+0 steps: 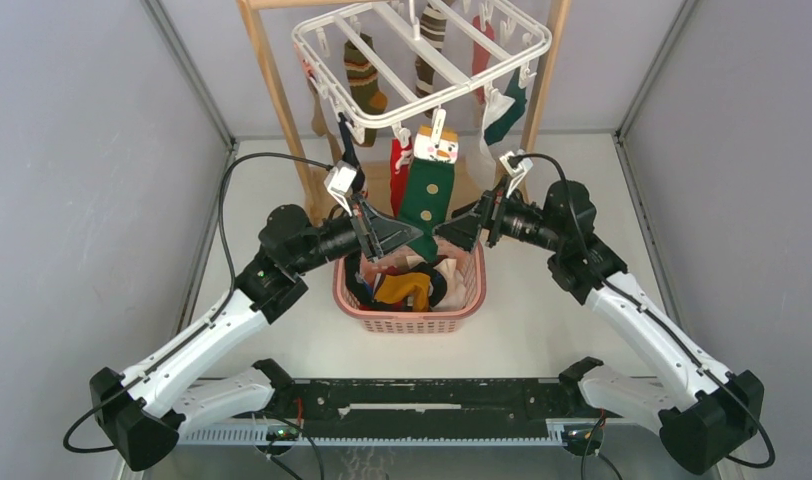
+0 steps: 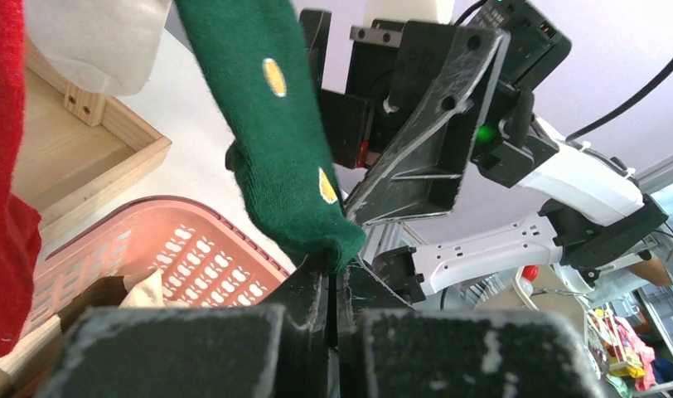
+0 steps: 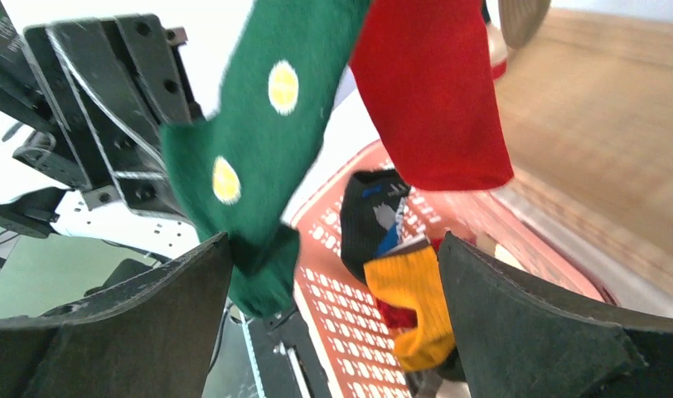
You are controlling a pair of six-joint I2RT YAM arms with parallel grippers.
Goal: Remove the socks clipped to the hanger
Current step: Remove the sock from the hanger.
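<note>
The white hanger (image 1: 304, 38) hangs at the top centre with several socks clipped under it. At its front edge a clip holds a green sock (image 1: 425, 200) with yellow dots and a snowman cuff. My left gripper (image 1: 414, 238) is shut on that sock's edge above the toe; in the left wrist view the green sock (image 2: 275, 124) slants down into my left gripper (image 2: 335, 269). My right gripper (image 3: 333, 245) stands open, with the toe of the green sock (image 3: 259, 149) beside its left finger. Next to the green one hangs a red sock (image 3: 433, 99).
A pink basket (image 1: 412, 318) below both grippers holds loose socks, among them a yellow one (image 3: 412, 290). A light wooden rack (image 1: 282, 100) carries the hanger. Grey walls close in the table on the left and right.
</note>
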